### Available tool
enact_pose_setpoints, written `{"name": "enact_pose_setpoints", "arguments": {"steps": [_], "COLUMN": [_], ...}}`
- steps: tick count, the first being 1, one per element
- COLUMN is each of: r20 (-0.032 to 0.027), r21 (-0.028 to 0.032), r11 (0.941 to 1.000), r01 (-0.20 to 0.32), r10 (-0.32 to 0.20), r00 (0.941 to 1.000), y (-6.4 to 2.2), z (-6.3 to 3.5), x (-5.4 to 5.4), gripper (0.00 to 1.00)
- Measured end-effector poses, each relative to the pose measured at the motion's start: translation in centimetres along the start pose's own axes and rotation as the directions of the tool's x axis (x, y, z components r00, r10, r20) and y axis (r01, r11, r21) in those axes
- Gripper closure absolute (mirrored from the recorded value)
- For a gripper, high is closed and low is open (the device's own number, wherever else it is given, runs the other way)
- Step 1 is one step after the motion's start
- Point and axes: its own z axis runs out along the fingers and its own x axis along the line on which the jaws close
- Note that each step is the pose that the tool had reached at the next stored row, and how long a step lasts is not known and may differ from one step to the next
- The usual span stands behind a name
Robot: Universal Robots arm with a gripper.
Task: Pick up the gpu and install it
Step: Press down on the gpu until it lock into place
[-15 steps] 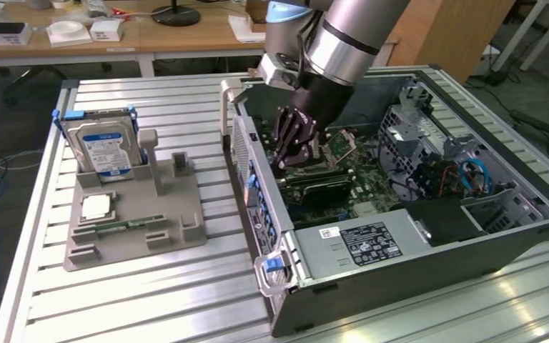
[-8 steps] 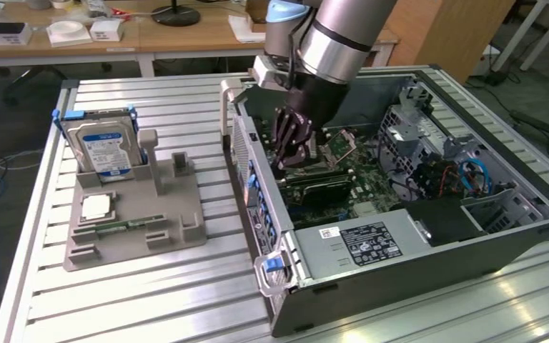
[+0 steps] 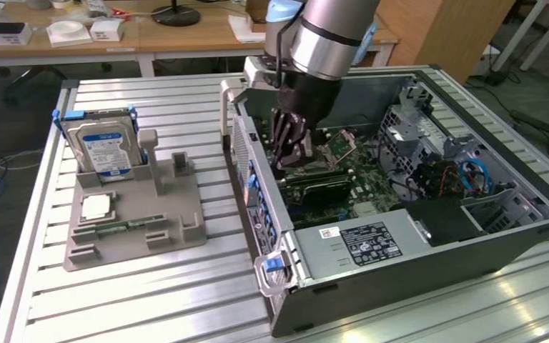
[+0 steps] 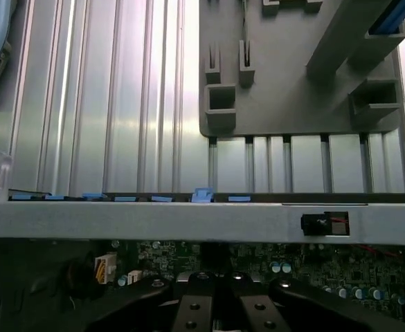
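Two containers sit on the slatted metal table (image 3: pixel 160 293): a grey holder (image 3: pixel 174 229) toward the exterior view's left and an open computer case (image 3: pixel 417 279) toward its right.

The holder carries a blue-labelled hard drive (image 3: pixel 103 146) standing upright in its back slot. A small silver square part (image 3: pixel 96 207) lies flat in front of the drive, and a green memory stick (image 3: pixel 122 226) lies in a groove just beside that. The other slots and posts on the holder are bare.

A strip of table separates the holder's right edge from the case's side wall, and there is open table in front of the holder.

The case lies on its side with the cover off. Inside are the green motherboard (image 3: pixel 351 168), a labelled power supply (image 3: pixel 365 243) near the front, and blue cables (image 3: pixel 472 175) by the drive cage at the right.

The gpu (image 3: pixel 317 187), a slim dark card, lies along the motherboard in the middle of the case, just beside the fingertips. Whether the fingers pinch it I cannot tell.

The arm (image 3: pixel 327 36) comes down steeply from above, just inside the case's left wall. The gripper (image 3: pixel 287 163) points downward, low over the board, with its fingers drawn tightly together.

In the wrist view the closed gripper (image 4: pixel 214 304) hangs over the motherboard (image 4: pixel 313 270), with the case wall (image 4: pixel 188 221) crossing in front of it and the holder (image 4: pixel 285 83) beyond.
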Motion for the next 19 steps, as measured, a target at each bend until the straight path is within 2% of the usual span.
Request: {"name": "enact_pose_setpoints", "arguments": {"steps": [4, 10, 12, 16, 17, 19], "r20": [-0.0066, -0.0094, -0.0111, -0.0117, -0.0114, -0.0113], "r21": [0.0270, 0.0733, 0.0868, 0.1238, 0.1303, 0.1357], "r11": [0.9996, 0.9973, 0.9961, 0.9922, 0.9913, 0.9906], "r01": [-0.005, -0.011, -0.012, -0.017, -0.017, -0.018], "r10": [0.005, 0.011, 0.013, 0.018, 0.019, 0.020], "r00": [1.0000, 0.9999, 0.9998, 0.9998, 0.9998, 0.9997], "y": [0.31, 1.54, 1.71, 2.00, 2.15, 2.45], "z": [-0.31, -0.13, -0.11, -0.09, -0.10, -0.26], "x": [-0.2, -0.2, -0.2, -0.1, -0.1, -0.1], "gripper": [0.90, 0.90, 0.90, 0.90, 0.90, 0.90]}}
